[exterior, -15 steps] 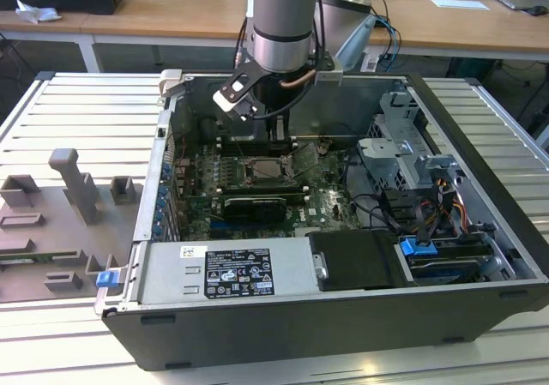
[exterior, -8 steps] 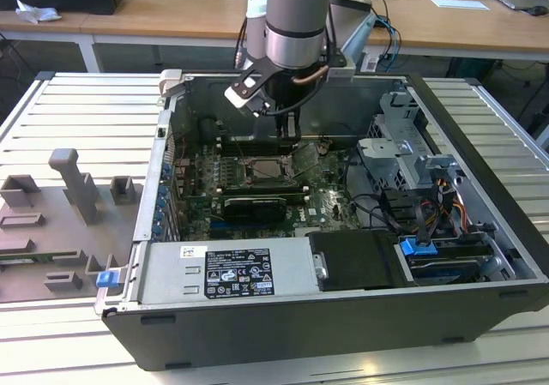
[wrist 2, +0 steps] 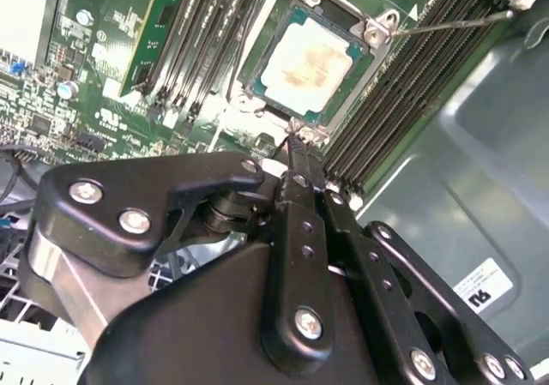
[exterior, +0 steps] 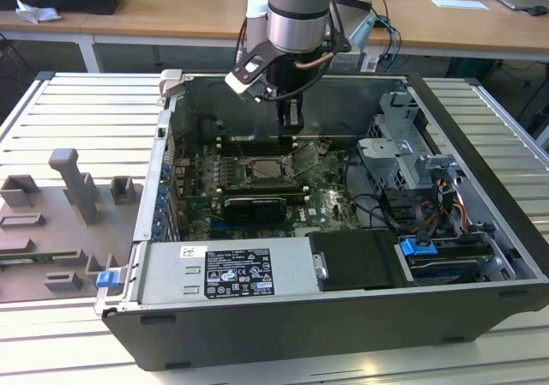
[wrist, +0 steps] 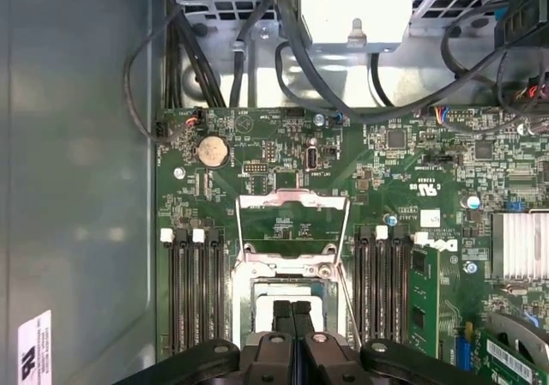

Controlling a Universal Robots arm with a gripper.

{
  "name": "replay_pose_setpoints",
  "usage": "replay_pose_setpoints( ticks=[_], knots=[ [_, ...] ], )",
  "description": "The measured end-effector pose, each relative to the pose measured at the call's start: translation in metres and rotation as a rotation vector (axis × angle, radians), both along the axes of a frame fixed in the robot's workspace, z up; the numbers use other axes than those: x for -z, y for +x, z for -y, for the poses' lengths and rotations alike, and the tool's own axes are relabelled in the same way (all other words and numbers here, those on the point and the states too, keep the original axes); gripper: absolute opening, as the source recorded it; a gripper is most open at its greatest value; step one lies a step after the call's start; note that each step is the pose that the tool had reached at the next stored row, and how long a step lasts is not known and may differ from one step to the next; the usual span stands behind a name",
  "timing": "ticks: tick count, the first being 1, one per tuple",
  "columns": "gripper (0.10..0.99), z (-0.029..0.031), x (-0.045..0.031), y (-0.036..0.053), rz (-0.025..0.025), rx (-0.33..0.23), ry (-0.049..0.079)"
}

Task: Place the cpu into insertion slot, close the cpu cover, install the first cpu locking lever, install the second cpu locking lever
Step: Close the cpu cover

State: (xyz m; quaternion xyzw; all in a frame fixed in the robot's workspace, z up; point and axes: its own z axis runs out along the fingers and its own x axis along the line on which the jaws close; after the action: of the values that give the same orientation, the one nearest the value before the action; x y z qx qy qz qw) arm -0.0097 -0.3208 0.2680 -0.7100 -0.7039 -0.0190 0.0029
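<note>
The cpu [wrist 2: 313, 66], a pale square with a tan-smudged face, lies flat inside the insertion slot [wrist 2: 264, 46], ringed on every edge by the slot's dark frame. Memory slots [wrist 2: 388, 102] crowd two opposite sides of the slot, and the room above it is open. The cpu cover [wrist: 292, 231] stands swung back from the slot. The gripper [wrist 2: 296, 149] hangs at the slot's edge, fingers pressed together.
</note>
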Motion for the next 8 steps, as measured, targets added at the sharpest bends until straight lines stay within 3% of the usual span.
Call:
replay_pose_setpoints(
  ticks=[4, 8],
  knots=[
    [0.106, 0.0001, -0.0001, 0.0044, -0.0001, 0.0, 0.0],
    [0.106, 0.0001, -0.0001, 0.0199, -0.0012, 0.0, 0.0]
  ],
)
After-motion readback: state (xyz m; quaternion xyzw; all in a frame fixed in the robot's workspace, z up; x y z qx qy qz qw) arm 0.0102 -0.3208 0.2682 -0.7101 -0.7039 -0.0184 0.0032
